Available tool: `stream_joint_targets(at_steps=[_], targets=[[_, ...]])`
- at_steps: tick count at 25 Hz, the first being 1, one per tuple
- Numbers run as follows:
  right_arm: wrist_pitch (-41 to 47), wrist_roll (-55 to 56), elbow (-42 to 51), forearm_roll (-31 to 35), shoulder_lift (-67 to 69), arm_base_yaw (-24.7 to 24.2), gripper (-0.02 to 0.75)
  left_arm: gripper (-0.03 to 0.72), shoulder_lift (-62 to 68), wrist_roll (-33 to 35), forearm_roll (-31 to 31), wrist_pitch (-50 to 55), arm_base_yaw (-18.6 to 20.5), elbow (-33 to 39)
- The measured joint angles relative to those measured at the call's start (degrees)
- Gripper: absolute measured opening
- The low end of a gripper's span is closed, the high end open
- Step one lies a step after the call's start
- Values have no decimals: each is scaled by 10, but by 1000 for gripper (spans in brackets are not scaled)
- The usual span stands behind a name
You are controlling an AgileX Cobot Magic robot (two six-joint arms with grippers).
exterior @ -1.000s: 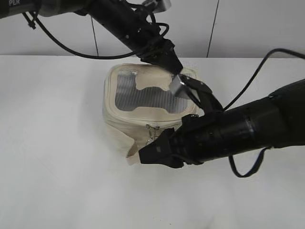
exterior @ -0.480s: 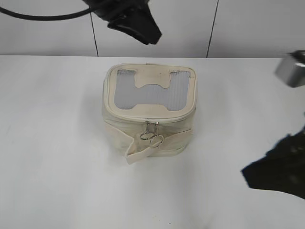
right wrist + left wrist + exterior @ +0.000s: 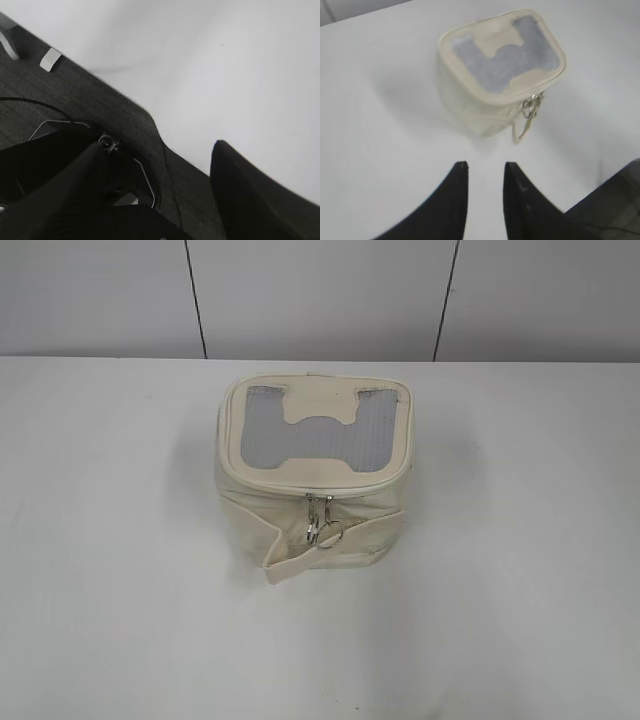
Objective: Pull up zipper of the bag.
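Observation:
The cream-white bag point(image 3: 250, 502) stands alone in the middle of the white table, its lid with the grey mesh window point(image 3: 318, 445) facing up. The zipper point(image 3: 280, 489) runs round the lid rim. Its two silver ring pulls point(image 3: 321, 529) hang together at the front centre, above the loose strap end point(image 3: 290, 563). No gripper shows in the exterior view. In the left wrist view my left gripper point(image 3: 486, 165) is open and empty, held back from the bag point(image 3: 470, 107), whose pulls point(image 3: 530, 106) hang on its right side. My right gripper point(image 3: 157, 150) is open and empty, with no bag in its view.
A grey panelled wall point(image 3: 320, 295) with dark vertical seams stands behind the table. The right wrist view shows the table's edge point(image 3: 150, 117) running diagonally, with dark flooring point(image 3: 75, 90) and robot base parts beyond it.
Both arms, which were over the bag one second ago, have pulled away and left the exterior view. The bag stands free and the ring pulls hang down.

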Motion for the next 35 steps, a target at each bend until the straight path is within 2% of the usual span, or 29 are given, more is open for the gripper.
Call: stream_joint_targets(at_steps=[4, 7, 9, 11, 15, 22, 27, 35], targets=[[-19, 15, 13, -12, -120, 0, 515, 190, -253, -68, 88, 67, 0, 100], [-33, 48, 25, -29, -170, 0, 508, 192, -404, -85, 111, 99, 0, 145], [-39, 66, 26, -40, -183, 0, 494, 195, -442, -92, 116, 132, 0, 158], [-39, 72, 27, -44, -185, 0, 481, 203, -426, -99, 111, 141, 0, 164], [-40, 77, 27, -49, -185, 0, 468, 237, -409, -102, 62, 104, 8, 185], [-40, 79, 27, -49, -185, 0, 464, 257, -409, -94, 70, 100, 10, 185], [-40, 79, 27, -49, -185, 0, 463, 258, -409, -87, 102, 100, 10, 185], [-40, 79, 27, -49, -185, 0, 463, 258, -409, -86, 107, 100, 10, 185]])
